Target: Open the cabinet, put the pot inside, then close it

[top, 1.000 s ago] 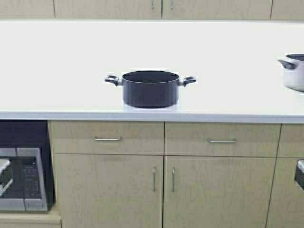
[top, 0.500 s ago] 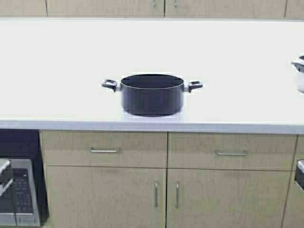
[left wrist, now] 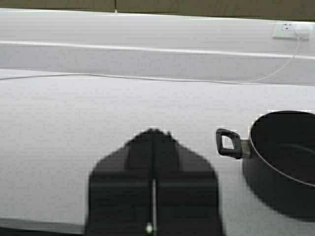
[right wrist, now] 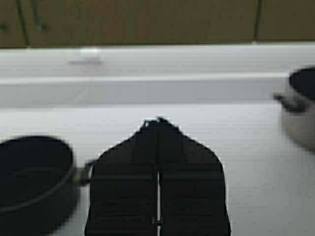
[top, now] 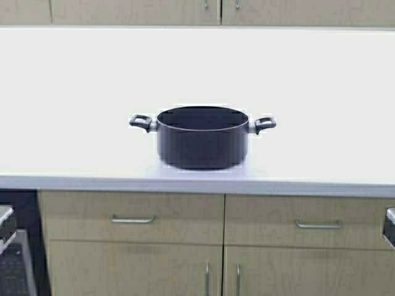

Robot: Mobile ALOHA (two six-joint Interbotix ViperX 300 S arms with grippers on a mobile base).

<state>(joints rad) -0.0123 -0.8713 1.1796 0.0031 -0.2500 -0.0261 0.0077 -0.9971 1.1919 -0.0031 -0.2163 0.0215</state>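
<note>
The pot [top: 202,137] is sitting on the counter [top: 74,92], handles pointing sideways, between both grippers. The left gripper [left wrist: 153,135] and right gripper [right wrist: 158,123] are pinching fully together, holding nothing (about equally near). The cabinet [top: 213,11] is hanging closed beyond the fingertips.

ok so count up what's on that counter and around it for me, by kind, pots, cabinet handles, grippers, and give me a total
Pots: 2, the dark pot mid-counter and a pale pot seen only in the right wrist view.
Drawer handles: 2, horizontal bars.
Base door handles: 2, vertical.
Wall cabinet handles: 2, at the high view's top edge.
Grippers: 2, left gripper and right gripper, both shut.
Total: 10
</note>
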